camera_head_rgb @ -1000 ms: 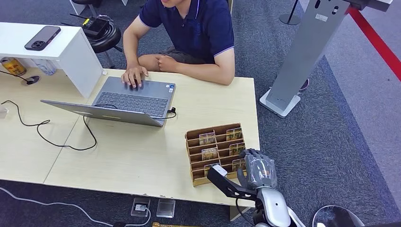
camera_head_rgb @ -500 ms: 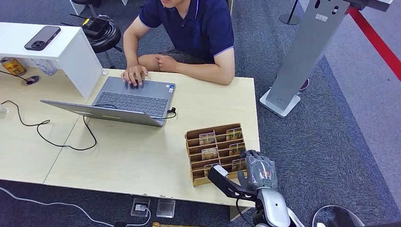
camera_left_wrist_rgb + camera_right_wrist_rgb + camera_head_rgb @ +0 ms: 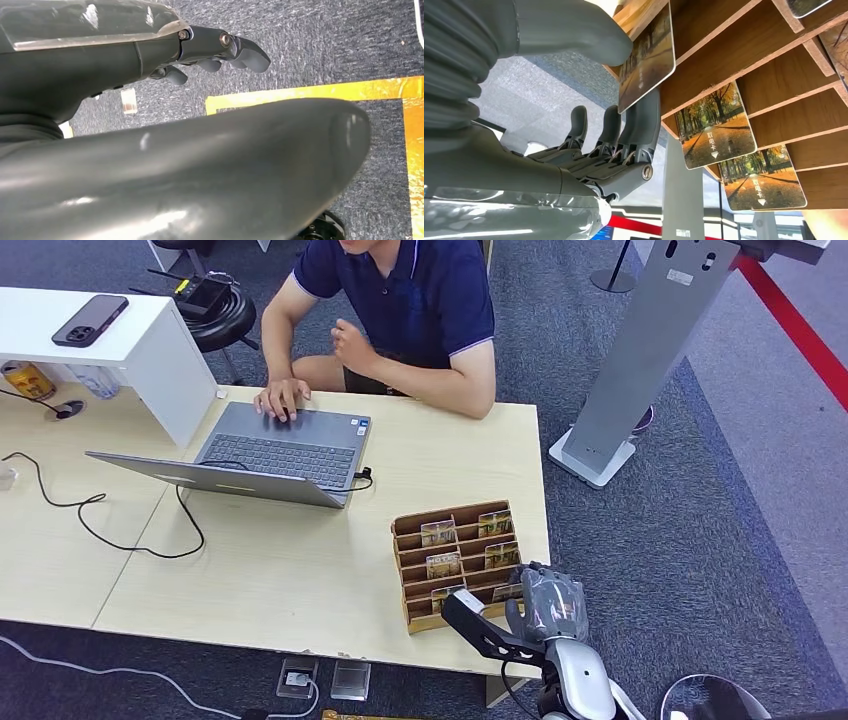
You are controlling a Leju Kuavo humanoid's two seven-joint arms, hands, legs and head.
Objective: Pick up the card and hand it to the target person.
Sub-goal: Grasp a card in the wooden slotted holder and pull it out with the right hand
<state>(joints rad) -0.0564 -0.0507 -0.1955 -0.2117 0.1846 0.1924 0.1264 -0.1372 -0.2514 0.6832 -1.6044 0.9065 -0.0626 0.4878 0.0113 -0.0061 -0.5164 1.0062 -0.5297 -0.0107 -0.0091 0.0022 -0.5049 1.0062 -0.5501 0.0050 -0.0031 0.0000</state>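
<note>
Right wrist view: right hand point(image 3: 589, 100) pinches card point(image 3: 646, 60) at wooden rack point(image 3: 744, 55); left hand point(image 3: 215, 50) released; table point(image 3: 300, 570) on carpet point(image 3: 680, 530).

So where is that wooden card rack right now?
In the head view, the wooden card rack sits on the table at its near right corner, just right of the laptop, with the right robot hand at its front right corner.

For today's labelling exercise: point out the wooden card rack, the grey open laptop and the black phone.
wooden card rack point(image 3: 412, 523), head view, top back edge.
grey open laptop point(image 3: 285, 452), head view, keyboard.
black phone point(image 3: 90, 320), head view, middle of its back.
</note>
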